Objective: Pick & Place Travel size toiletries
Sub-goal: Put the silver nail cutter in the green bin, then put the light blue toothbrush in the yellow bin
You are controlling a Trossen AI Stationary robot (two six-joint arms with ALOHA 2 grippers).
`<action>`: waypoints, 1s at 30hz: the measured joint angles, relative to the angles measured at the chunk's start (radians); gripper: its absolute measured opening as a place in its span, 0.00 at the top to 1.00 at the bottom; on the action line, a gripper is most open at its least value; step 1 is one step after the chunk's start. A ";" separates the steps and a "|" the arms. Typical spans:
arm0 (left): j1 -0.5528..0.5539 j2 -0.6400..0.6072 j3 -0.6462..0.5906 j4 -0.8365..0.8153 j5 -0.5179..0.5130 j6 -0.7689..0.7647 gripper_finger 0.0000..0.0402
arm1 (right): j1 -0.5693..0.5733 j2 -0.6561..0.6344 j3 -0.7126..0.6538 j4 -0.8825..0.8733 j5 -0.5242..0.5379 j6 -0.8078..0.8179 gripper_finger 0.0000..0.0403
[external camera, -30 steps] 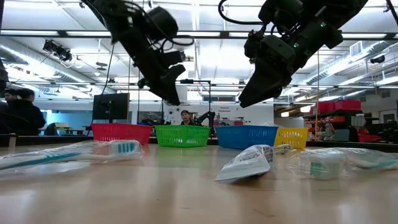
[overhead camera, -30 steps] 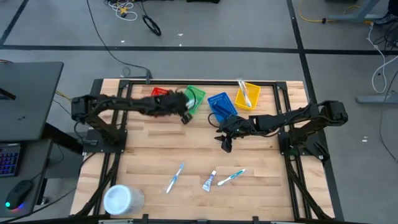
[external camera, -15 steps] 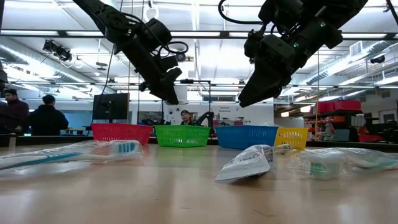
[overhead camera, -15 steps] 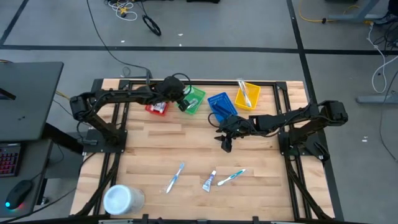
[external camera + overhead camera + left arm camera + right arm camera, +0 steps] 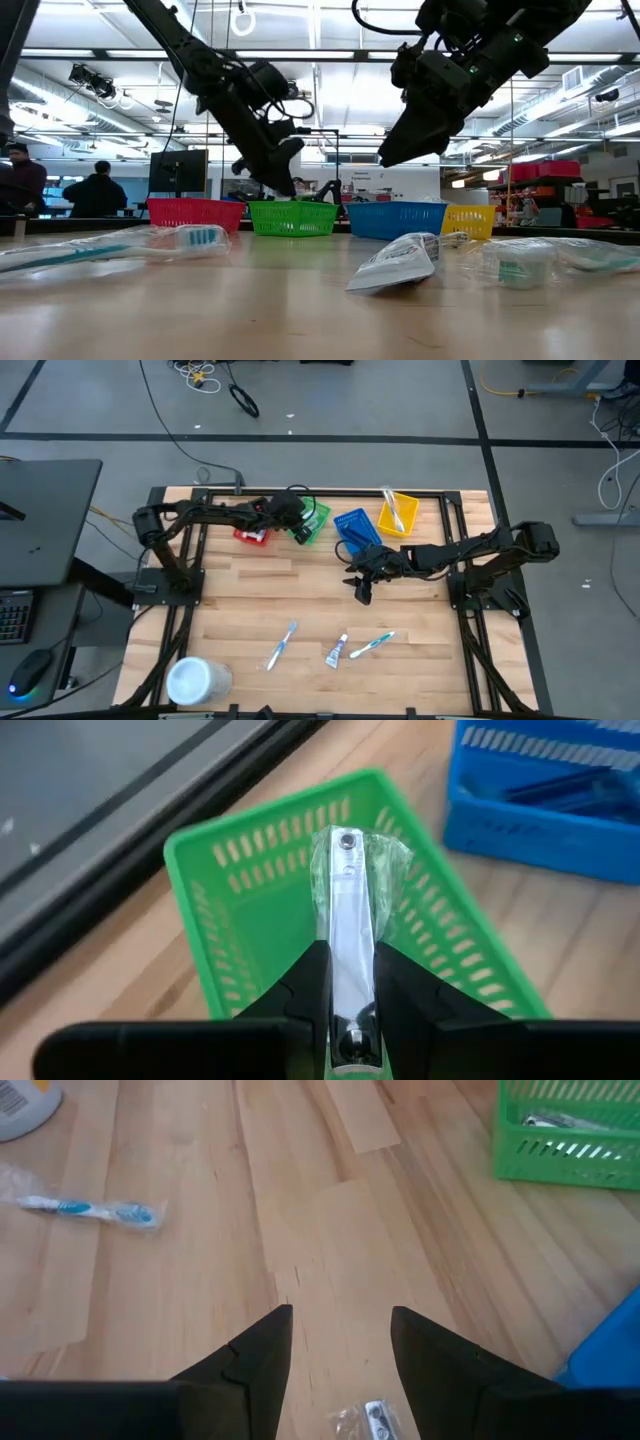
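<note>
My left gripper (image 5: 297, 523) is shut on a silver nail clipper in clear wrap (image 5: 348, 890) and hovers over the green basket (image 5: 280, 910), also seen in the low view (image 5: 275, 168). My right gripper (image 5: 362, 590) hangs open above the table's middle (image 5: 340, 1325), touching nothing. A small wrapped metal item (image 5: 372, 1418) lies flat on the wood just below it. Two wrapped toothbrushes (image 5: 281, 644) (image 5: 372, 644) and a small tube (image 5: 338, 651) lie flat near the near edge. My left gripper pinches the nail clipper between its two fingers at the clipper's near end (image 5: 350, 982). The fingers lie along its length. The clipper is lifted clear and sticks out past the fingertips (image 5: 312, 965) over the green basket's inside.
Four baskets stand in a row at the far edge: red (image 5: 252, 533), green (image 5: 314, 518), blue (image 5: 355, 528) and yellow (image 5: 398, 512); the blue and yellow hold items. A white round tub (image 5: 196, 680) stands at the near left corner. Bare wood lies between the baskets and the toothbrushes.
My left gripper, still shut on the clipper, has moved toward the far edge and come down until it hangs over the green basket. The red basket, covered by the arm before, now shows. My right arm has kept still.
</note>
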 joint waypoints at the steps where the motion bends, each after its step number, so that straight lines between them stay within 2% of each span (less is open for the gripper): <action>1: 0.001 0.013 0.000 0.004 0.000 -0.012 0.83 | 0.000 0.000 0.000 0.003 0.000 0.000 0.55; 9: 0.007 0.069 0.001 0.016 -0.003 0.013 0.83 | 0.000 0.000 0.000 0.005 0.006 -0.004 0.55; 18: 0.008 0.068 0.000 0.003 -0.001 0.053 0.71 | 0.028 0.000 0.000 0.002 -0.001 -0.062 0.55; 23: 0.008 0.068 0.000 0.002 -0.004 0.048 0.68 | 0.065 0.000 0.000 -0.007 0.000 -0.033 0.55; 30: -0.005 0.023 0.000 -0.012 -0.010 0.049 0.67 | 0.134 0.000 0.000 -0.183 -0.001 0.089 0.55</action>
